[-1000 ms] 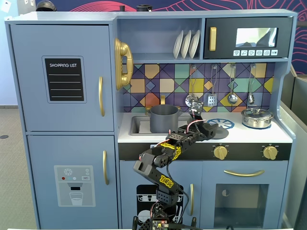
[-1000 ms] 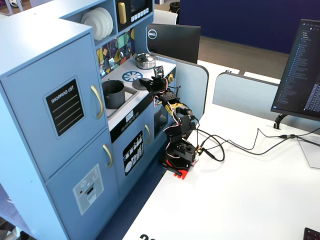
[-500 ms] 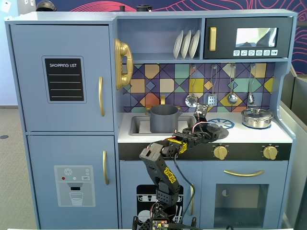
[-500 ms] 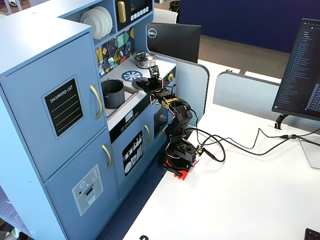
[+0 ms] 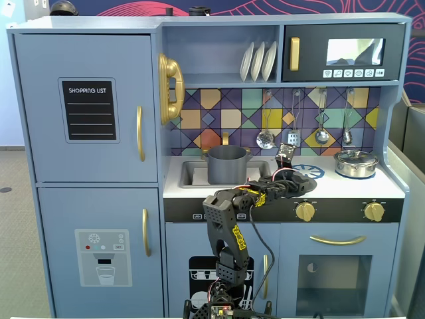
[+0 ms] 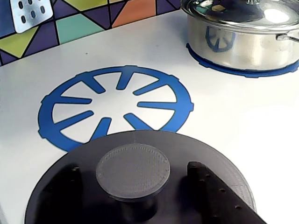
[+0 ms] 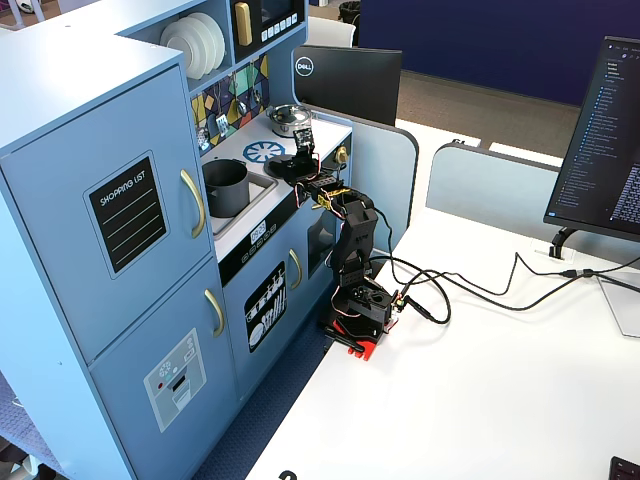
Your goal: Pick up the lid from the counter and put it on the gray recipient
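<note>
The arm had stretched further right since before; the claw (image 5: 297, 181) gripped the lid (image 6: 140, 186) by its knob over the stovetop.

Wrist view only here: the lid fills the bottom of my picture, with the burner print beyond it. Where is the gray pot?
Observer: In a fixed view, the gray pot stands in the sink recess, to the left of the lid.
Operator: Is anything on top of it?
Observer: No, its top is open in both fixed views.
Operator: How high is its rim compared with the lid?
Observer: In that same fixed view the rim shows clearly above the lid, so expect to lift before moving across.
</note>
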Available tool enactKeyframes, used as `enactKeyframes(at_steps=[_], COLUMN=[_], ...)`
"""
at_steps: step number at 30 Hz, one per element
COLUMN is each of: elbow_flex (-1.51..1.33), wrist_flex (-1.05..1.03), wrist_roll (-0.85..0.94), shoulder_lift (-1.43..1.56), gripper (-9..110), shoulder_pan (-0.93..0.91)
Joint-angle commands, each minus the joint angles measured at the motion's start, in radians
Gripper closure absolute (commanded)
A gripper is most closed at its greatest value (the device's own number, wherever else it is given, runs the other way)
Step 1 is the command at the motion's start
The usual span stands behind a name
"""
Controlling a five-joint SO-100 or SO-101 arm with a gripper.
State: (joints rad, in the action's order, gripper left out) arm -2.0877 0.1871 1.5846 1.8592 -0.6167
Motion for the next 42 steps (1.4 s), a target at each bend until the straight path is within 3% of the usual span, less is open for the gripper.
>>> enactKeyframes(at_steps=[1,4,20,30,42], elbow_flex=[0.101,0.137,0.176,0.385,0.474], wrist_flex=[0.031,0.034,0.04,-0.126,-0.376], wrist_roll=[-0.012,0.003,0.009,0.031,0.008], shoulder_lift=[-0.026,-0.061,0.018,0.107,0.268], gripper=[90,101,102,102,102], shoulder_pan=[0.003,0.012,0.055,0.117,0.368])
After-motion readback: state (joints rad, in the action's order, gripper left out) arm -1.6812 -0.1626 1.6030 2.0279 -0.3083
